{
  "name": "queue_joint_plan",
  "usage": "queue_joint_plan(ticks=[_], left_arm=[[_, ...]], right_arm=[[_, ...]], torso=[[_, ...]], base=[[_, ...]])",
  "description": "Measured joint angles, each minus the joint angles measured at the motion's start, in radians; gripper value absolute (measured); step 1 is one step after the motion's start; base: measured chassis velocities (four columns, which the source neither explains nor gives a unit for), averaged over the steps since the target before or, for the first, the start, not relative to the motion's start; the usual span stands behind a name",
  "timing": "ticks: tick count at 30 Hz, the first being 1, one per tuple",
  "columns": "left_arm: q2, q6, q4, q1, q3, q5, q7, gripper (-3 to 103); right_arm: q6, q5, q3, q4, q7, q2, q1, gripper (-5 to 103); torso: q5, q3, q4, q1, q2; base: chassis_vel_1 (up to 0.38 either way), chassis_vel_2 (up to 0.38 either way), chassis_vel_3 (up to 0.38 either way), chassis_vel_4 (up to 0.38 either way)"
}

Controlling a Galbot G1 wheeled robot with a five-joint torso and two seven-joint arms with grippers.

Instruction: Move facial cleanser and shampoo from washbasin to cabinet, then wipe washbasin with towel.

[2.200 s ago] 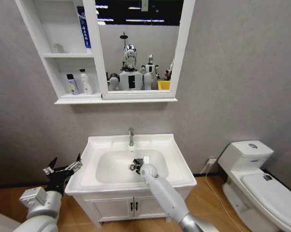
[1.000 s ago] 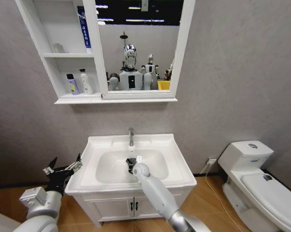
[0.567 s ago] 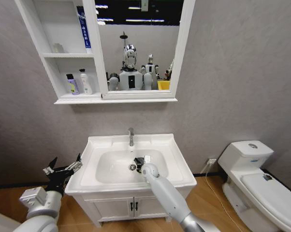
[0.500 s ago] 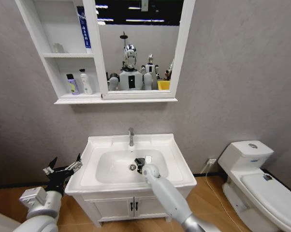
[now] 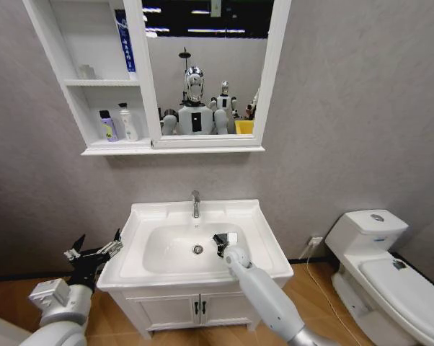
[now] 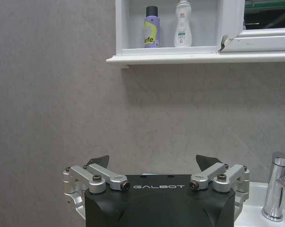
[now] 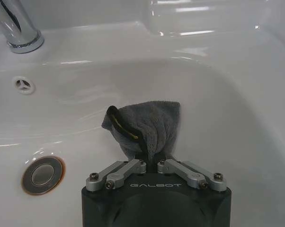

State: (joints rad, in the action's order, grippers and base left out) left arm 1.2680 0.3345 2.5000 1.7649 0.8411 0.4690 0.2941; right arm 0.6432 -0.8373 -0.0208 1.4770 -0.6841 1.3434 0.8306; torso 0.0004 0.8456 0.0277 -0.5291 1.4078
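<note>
You've got a white washbasin (image 7: pixel 237 94) with chrome faucet (image 7: pixel 17 28) and a chrome drain (image 7: pixel 42 174) ringed rusty orange. The towel (image 7: pixel 149 125) reads dark grey, yellow-green stripe along its edge. Right gripper (image 7: pixel 152 163) is black with silver linkages; left gripper (image 6: pixel 156 172) matches. White cabinet (image 5: pixel 94 150) holds a purple bottle (image 6: pixel 151 27), black cap, yellowish label, and a white bottle (image 6: pixel 182 23), label possibly green and red. Wall is mottled grey.

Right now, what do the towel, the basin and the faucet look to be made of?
Towel: dark grey looped pile with a yellow-green edge, probably microfibre, clamped in the right gripper.
Basin: glossy white with sharp highlights, likely glazed ceramic.
Faucet: mirror-bright silver, apparently chromed metal.
</note>
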Motion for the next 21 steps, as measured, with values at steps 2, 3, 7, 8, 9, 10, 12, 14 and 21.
queue_joint_plan(ticks=[2, 3, 7, 8, 9, 10, 12, 14, 21], left_arm=[[0.0, 0.0, 0.0, 0.0, 0.0, 0.0, 0.0, 100], [0.0, 0.0, 0.0, 0.0, 0.0, 0.0, 0.0, 100], [0.0, 0.0, 0.0, 0.0, 0.0, 0.0, 0.0, 100], [0.0, 0.0, 0.0, 0.0, 0.0, 0.0, 0.0, 100], [0.0, 0.0, 0.0, 0.0, 0.0, 0.0, 0.0, 100], [0.0, 0.0, 0.0, 0.0, 0.0, 0.0, 0.0, 100], [0.0, 0.0, 0.0, 0.0, 0.0, 0.0, 0.0, 100], [0.0, 0.0, 0.0, 0.0, 0.0, 0.0, 0.0, 100], [0.0, 0.0, 0.0, 0.0, 0.0, 0.0, 0.0, 100]], right_arm=[[0.0, 0.017, 0.007, 0.015, 0.004, -0.005, 0.006, 5], [-0.005, 0.049, 0.013, 0.033, 0.014, -0.011, 0.013, 5], [-0.021, 0.14, 0.024, 0.066, 0.049, -0.025, 0.019, 5], [-0.035, 0.174, 0.028, 0.077, 0.065, -0.029, 0.019, 5], [-0.035, 0.174, 0.028, 0.077, 0.065, -0.029, 0.019, 5], [-0.046, 0.208, 0.034, 0.088, 0.079, -0.032, 0.018, 5], [-0.066, 0.262, 0.046, 0.113, 0.093, -0.036, 0.01, 5], [-0.074, 0.279, 0.051, 0.123, 0.097, -0.037, 0.006, 5], [-0.13, 0.386, 0.142, 0.092, 0.196, -0.056, -0.029, 5]], torso=[[0.0, 0.0, 0.0, 0.0, 0.0], [-0.0001, 0.0, 0.0001, 0.0, 0.0], [-0.0001, 0.0, 0.0001, 0.0, 0.0], [-0.0001, 0.0, 0.0, 0.0, 0.0], [-0.0001, 0.0, 0.0, 0.0, 0.0], [0.0, 0.0, 0.0, 0.0, 0.0], [-0.0001, 0.0, 0.0001, 0.0, 0.0], [-0.0001, 0.0, 0.0, 0.0, 0.0], [-0.0001, 0.0, 0.0, 0.0, 0.0]], base=[[0.0, 0.0, 0.0, 0.0], [0.0, 0.0, 0.0, 0.0], [0.0, 0.0, 0.0, 0.0], [0.0, 0.0, 0.0, 0.0], [0.0, 0.0, 0.0, 0.0], [0.0, 0.0, 0.0, 0.0], [0.0, 0.0, 0.0, 0.0], [0.0, 0.0, 0.0, 0.0], [0.0, 0.0, 0.0, 0.0]])
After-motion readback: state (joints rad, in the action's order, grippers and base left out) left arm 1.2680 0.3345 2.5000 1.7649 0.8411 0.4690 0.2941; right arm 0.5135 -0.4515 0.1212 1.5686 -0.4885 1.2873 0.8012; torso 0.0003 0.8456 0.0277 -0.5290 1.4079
